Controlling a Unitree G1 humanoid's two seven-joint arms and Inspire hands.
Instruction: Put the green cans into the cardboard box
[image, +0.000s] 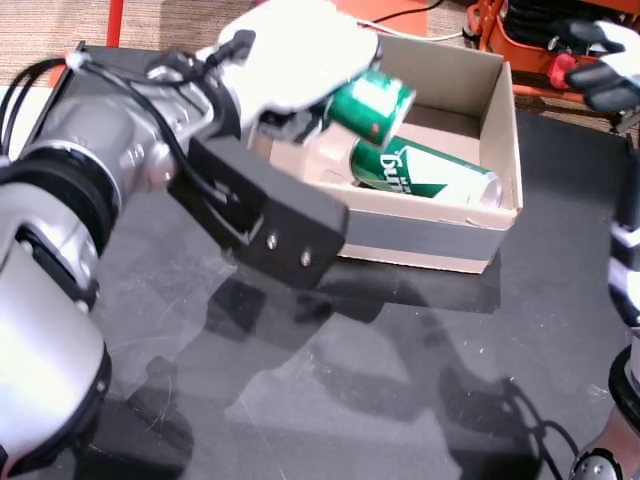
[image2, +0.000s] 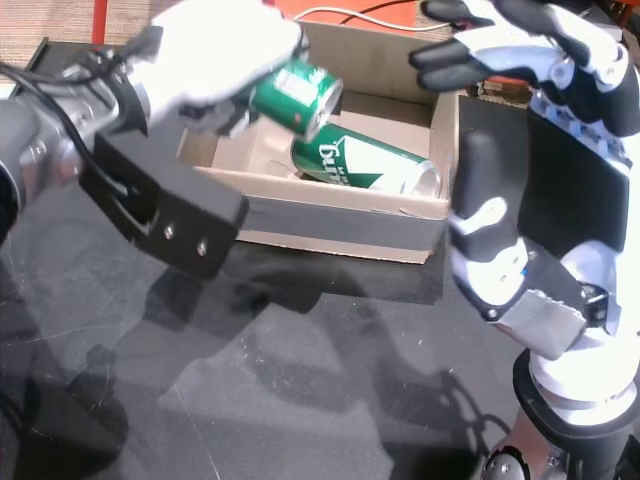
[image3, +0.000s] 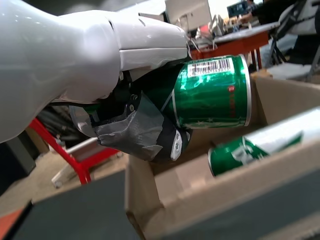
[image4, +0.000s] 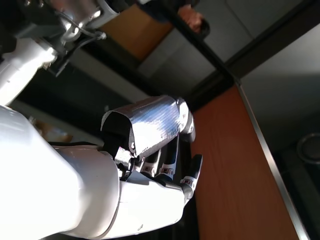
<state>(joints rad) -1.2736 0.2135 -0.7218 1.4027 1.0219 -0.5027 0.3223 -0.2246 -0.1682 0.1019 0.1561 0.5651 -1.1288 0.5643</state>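
Your dark, matte desk (image: 400, 380) carries the open brown cardboard box (image: 430, 235), its matte walls low enough to drop cans in from above. One green aluminium can (image: 425, 172) already lies on its side inside. Your left robot hand (image: 290, 55) has its fingers curled round a second shiny green can (image3: 212, 92), poised over the box's near corner, apparently for release. Your right robot hand (image2: 520, 45) hangs beside the box, fingers spread, empty.

Both head views overlook the cardboard box (image: 470, 215).
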